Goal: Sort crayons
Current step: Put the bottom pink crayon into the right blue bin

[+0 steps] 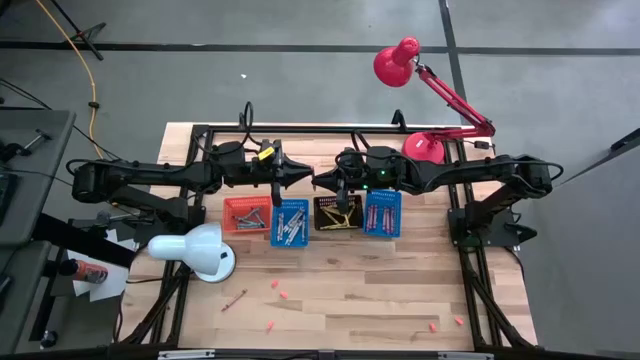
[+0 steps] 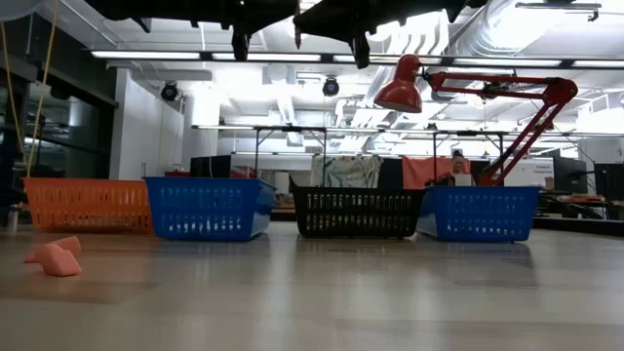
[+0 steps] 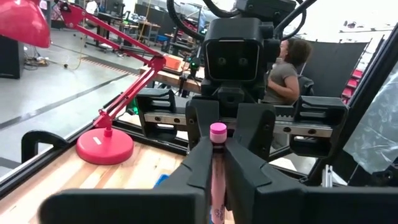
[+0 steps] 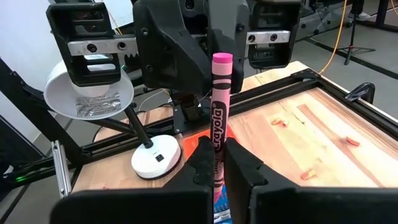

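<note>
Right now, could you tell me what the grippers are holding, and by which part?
A pink crayon, passing between them: the right gripper grips its lower part, the left gripper just below its flat end.

Table point(image 1: 400, 300): wood | four baskets point(image 1: 290, 222), two lamps point(image 1: 195, 250), loose crayons point(image 1: 280, 294)

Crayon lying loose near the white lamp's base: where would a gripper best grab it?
Probably at the middle of the crayon, coming straight down from above. It lies flat and slanted on the bare table with nothing touching it, so jaws set across its thin width could close on its long sides.
</note>
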Available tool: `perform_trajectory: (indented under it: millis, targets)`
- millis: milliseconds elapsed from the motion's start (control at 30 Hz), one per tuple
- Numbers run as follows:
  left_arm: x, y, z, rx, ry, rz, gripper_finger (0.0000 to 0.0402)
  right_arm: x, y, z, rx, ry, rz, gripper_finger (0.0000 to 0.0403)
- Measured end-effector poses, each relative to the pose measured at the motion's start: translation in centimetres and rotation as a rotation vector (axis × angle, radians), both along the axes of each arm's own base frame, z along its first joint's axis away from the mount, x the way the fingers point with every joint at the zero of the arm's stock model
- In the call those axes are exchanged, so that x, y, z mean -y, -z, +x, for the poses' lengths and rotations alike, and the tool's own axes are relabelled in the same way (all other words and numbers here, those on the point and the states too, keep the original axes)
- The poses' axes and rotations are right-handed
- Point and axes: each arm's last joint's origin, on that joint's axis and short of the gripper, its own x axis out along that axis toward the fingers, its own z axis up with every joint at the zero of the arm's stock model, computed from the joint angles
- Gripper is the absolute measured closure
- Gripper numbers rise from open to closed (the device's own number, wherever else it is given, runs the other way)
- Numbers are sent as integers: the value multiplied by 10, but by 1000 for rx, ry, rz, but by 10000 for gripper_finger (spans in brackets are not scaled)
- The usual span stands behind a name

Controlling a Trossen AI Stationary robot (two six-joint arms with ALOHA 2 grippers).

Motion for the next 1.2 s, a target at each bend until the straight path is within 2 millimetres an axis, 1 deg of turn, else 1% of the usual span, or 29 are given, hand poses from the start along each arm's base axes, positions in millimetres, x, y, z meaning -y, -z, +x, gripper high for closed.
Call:
perform_trajectory:
  millis: [100,167,367,467,600,733,867,1033,1133,1200]
  targets:
    - [-2,-1,-2,-3,0,-16,353,0,0,0,1,-4,-7,400]
    - [-5,-3,-7,-14,-7,-18,329,0,-1,0,3,-5,-7,400]
    - [-15,-11,-34,-82,-77,-35,259,2,-6,-7,-4,-9,-23,402]
    - [-17,-16,-50,-115,-112,-44,235,6,-9,-18,-68,2,-34,402]
    - [-15,-21,-66,-131,-139,-41,220,9,-14,-42,-194,12,-44,402]
    - [-14,-23,-73,-131,-141,-49,218,8,-16,-71,-274,18,-33,402]
    - [-13,-24,-74,-129,-141,-72,220,3,-1,-104,-310,56,50,402]
    - [-14,-21,-72,-144,-142,-80,220,-11,23,-143,-294,108,188,403]
    - [-14,-20,-71,-155,-143,-82,220,-19,37,-161,-281,142,253,403]
    - [-15,-18,-70,-164,-144,-89,220,-24,46,-170,-277,157,297,403]
